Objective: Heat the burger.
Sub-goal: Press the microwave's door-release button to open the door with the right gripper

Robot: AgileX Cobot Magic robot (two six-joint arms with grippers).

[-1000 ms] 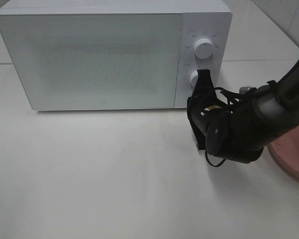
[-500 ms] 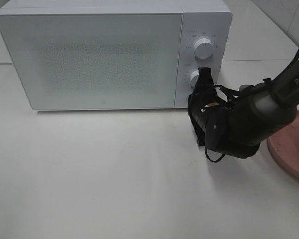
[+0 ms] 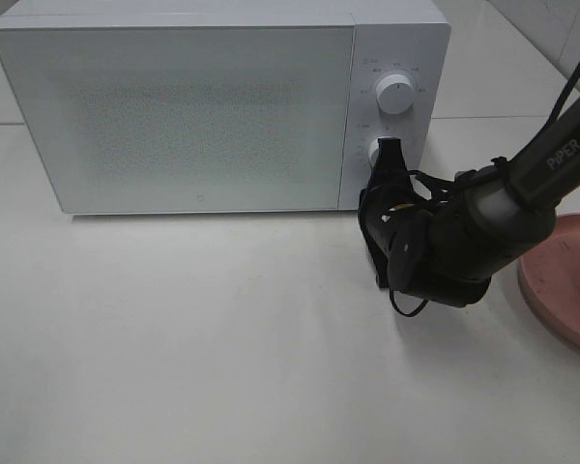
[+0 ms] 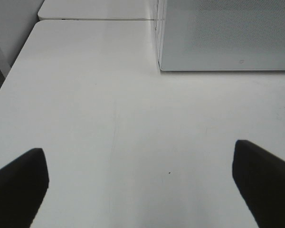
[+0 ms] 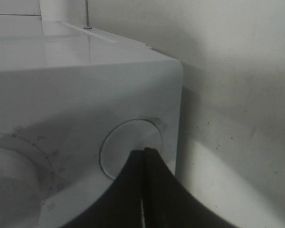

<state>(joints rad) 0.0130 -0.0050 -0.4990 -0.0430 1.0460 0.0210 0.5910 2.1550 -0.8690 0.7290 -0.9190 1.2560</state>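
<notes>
The burger is out of view. The white microwave [image 3: 193, 106] stands at the back of the table with its door closed. My right gripper [image 3: 391, 147] is shut, with nothing between its fingers. Its tip rests at the lower knob [image 3: 375, 155] on the control panel. In the right wrist view the shut fingertips [image 5: 143, 156] overlap the edge of that round knob [image 5: 128, 142]. My left gripper [image 4: 142, 185] stands open over bare table, its dark fingers [image 4: 19, 185] wide apart, some way in front of the microwave's corner [image 4: 228, 38].
An upper knob [image 3: 396, 94] sits above the lower one. A round pink plate [image 3: 561, 280] lies at the right edge, just in front of the right arm. White tabletop [image 3: 174, 338] stretches in front of the microwave.
The right arm has shifted slightly left, bringing the shut gripper tip closer onto the lower knob. The microwave door stays closed.
</notes>
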